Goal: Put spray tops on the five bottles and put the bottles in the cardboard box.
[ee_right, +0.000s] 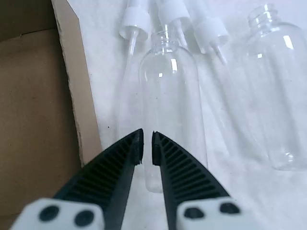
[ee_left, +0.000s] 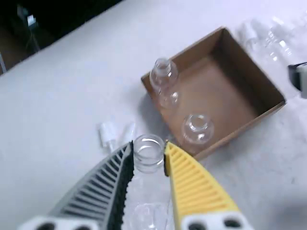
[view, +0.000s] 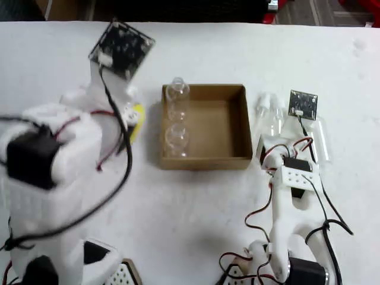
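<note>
My left gripper [ee_left: 148, 149] is shut on the neck of a clear open-topped bottle [ee_left: 147, 211], held above the table just beside the cardboard box [ee_left: 268, 91]. Two clear bottles without tops [ee_left: 163, 75] [ee_left: 197, 128] stand in the box along the wall nearest that gripper. A white spray top [ee_left: 111, 134] lies on the table near the held bottle. My right gripper [ee_right: 147, 143] is shut with nothing in it, just over a clear bottle [ee_right: 170, 91] lying beside the box. Three white spray tops [ee_right: 134, 20] [ee_right: 172, 10] [ee_right: 208, 29] lie past that bottle, and another bottle [ee_right: 278, 96] lies next to it.
The box [view: 231, 157] sits mid-table between the arms, its right half bare. The left arm [view: 53, 160] fills the left side and the right arm [view: 294, 196] stands at the front right. White cloth covers the table [view: 237, 53].
</note>
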Tool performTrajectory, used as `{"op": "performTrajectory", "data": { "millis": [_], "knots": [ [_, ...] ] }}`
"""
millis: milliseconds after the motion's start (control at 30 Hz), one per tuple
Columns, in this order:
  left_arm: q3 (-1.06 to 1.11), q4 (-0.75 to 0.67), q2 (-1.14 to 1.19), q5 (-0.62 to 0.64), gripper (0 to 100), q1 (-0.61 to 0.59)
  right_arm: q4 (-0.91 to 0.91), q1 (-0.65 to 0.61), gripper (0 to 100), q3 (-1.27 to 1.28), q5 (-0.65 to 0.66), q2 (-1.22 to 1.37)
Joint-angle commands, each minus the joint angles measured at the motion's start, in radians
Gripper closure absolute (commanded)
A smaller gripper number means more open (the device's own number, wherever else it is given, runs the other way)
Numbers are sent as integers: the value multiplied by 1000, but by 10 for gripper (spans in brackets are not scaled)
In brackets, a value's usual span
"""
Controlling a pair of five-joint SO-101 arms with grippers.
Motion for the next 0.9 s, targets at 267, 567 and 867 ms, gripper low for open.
{"op": "performTrajectory", "data": {
  "millis": [267, 567, 867],
  "knots": [
    [49, -235, -96, 247, 980, 321, -21, 15, 982, -8, 6, -22],
    [663, -996, -102, 387, 980, 326, -99, 131, 982, -6, -3, -21],
    [1062, -1763, -38, 341, 980, 239, -130, 211, 982, -8, -123, -21]
  ]
}}
